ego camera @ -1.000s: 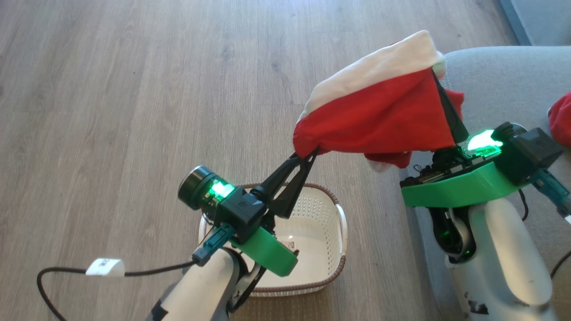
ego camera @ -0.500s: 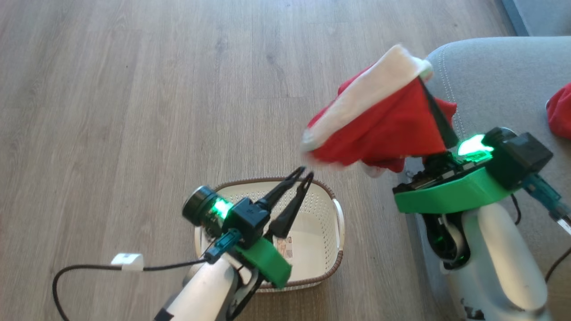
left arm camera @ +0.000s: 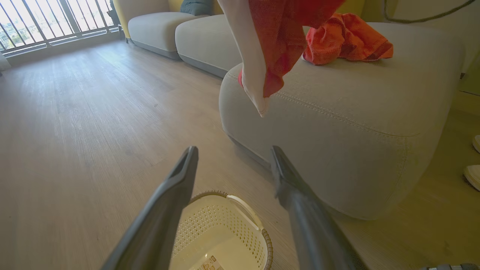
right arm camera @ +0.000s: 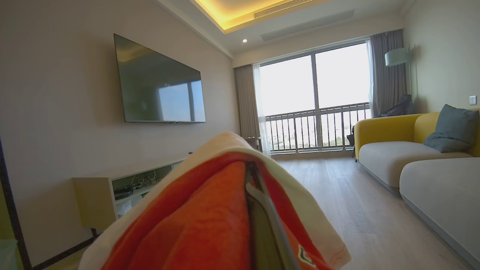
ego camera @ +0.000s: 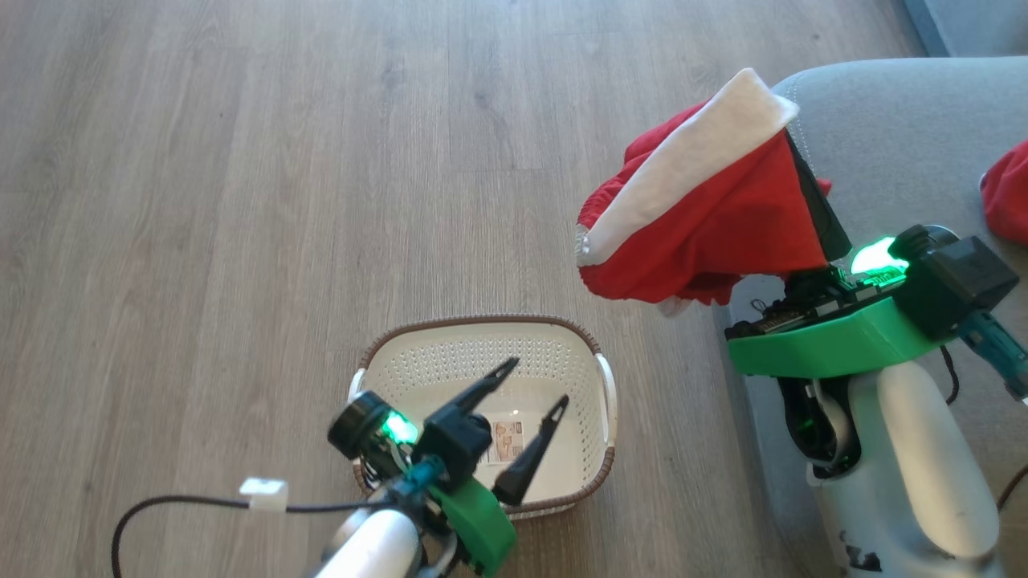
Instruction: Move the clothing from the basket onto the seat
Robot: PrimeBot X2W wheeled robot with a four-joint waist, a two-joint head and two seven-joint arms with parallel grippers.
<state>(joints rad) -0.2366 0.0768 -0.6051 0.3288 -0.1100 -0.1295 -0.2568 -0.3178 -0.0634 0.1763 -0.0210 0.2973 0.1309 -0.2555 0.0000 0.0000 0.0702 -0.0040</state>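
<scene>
At the lower centre of the head view, the left gripper (ego camera: 540, 380) is seen with its fingers spread wide above the basket (ego camera: 482, 323), which is set on the wooden floor (ego camera: 201, 201). Right of centre, a white-trimmed red garment (ego camera: 707, 233) is pinched aloft by the right gripper (ego camera: 807, 189), just beside the seat (ego camera: 899, 136). At the right edge, a second red garment (ego camera: 1008, 201) is laid on the seat.

open floor (ego camera: 241, 201) left of the basket (ego camera: 482, 319); the seat (ego camera: 899, 136) stands to its right.
</scene>
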